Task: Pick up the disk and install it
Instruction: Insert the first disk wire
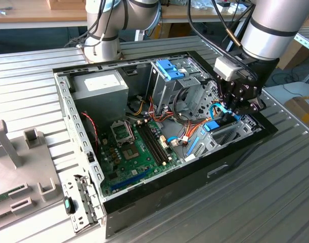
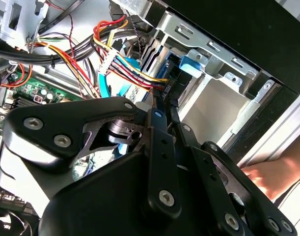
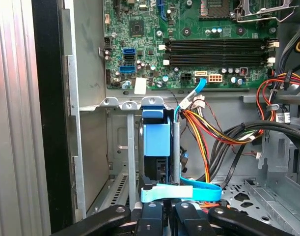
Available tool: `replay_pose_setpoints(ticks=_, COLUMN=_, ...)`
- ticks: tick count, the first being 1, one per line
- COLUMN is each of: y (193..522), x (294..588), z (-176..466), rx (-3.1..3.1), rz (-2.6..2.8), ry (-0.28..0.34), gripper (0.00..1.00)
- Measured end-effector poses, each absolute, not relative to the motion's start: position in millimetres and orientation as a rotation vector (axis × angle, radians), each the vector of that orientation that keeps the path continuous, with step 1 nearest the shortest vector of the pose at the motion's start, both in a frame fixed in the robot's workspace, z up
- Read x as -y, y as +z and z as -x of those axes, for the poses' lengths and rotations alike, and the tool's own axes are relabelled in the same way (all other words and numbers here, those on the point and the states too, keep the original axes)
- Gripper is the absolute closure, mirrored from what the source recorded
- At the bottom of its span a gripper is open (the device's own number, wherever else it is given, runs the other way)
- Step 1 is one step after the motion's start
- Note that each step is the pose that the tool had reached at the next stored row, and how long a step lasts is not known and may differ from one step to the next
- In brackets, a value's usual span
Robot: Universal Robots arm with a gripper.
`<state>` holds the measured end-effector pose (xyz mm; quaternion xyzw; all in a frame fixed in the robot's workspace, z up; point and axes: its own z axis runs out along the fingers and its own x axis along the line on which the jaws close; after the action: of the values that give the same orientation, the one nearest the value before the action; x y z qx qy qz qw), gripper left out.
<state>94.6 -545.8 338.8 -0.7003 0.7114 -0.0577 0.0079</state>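
The disk [image 3: 156, 142] stands on edge in the lower drive bay of the open computer case [image 1: 235, 157], its light-blue rail frame facing the first wrist view. In the exterior view it shows as a blue strip [image 1: 213, 125] at the case's right end. My gripper [image 1: 234, 110] hangs directly over that bay. Its black fingers [image 3: 150, 221] sit close together at the disk's near end, with no disk between them. In the second wrist view the gripper [image 2: 164, 110] points down into the bay beside the wire bundle.
A flat blue cable [image 3: 199, 189] crosses just under the fingers, and red, yellow and orange wires [image 3: 208, 132] run beside the bay. The upright drive cage with blue tabs [image 1: 169, 76], the power-supply box [image 1: 101, 86] and the green motherboard [image 1: 134, 147] fill the case.
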Motion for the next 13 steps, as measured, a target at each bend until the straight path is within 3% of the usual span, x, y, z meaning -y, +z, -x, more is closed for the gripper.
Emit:
replay_pose_setpoints(ticks=7, y=338.0, x=545.8, z=-94.6, rx=-2.223, rz=2.189, ry=-0.180, gripper=0.82)
replay_pose_setpoints(ticks=8, y=338.3, x=545.9, z=-94.6, rx=-2.224, rz=2.189, ry=-0.180, gripper=0.76)
replay_pose_setpoints(ticks=9, y=338.7, x=545.8, z=-94.6, rx=-2.224, rz=2.189, ry=-0.180, gripper=0.76)
replay_pose_setpoints(ticks=13, y=358.3, x=545.9, z=-94.6, rx=-2.224, rz=2.189, ry=-0.180, gripper=0.76)
